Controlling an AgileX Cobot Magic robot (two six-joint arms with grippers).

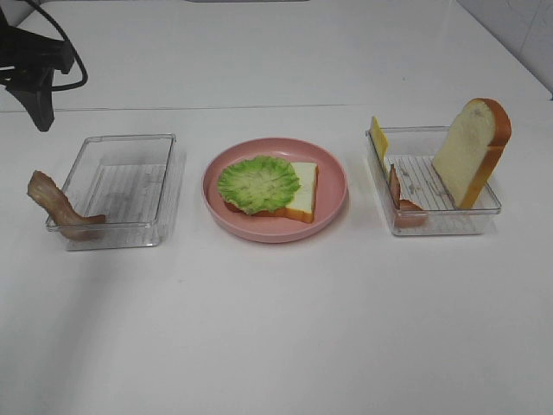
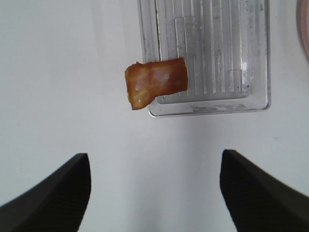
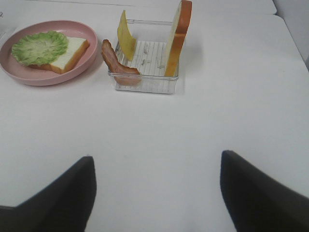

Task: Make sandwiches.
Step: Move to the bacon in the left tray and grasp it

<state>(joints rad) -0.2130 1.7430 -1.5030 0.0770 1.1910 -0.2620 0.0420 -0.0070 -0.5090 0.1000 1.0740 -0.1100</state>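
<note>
On the pink plate [image 1: 276, 233] lies a white bread slice [image 1: 304, 186] with a green lettuce leaf [image 1: 257, 183] on top; the plate also shows in the right wrist view [image 3: 29, 77]. One brown-red bacon strip [image 1: 59, 203] hangs over the near left corner of the left clear tray [image 1: 130, 138]; it shows in the left wrist view [image 2: 157, 82]. The right clear tray [image 1: 441, 226] holds an upright bread slice [image 1: 471, 151], a yellow cheese square [image 1: 378, 138] and a second bacon strip [image 1: 399, 194]. My left gripper [image 2: 154, 193] is open and empty, above the table beside the hanging bacon. My right gripper [image 3: 157, 193] is open and empty, well short of the right tray [image 3: 145, 84].
The left arm's dark body and cable [image 1: 34, 60] sit at the far left back of the white table. The left tray [image 2: 217, 48] has only the bacon strip's lower end in it. The plate stands between the two trays.
</note>
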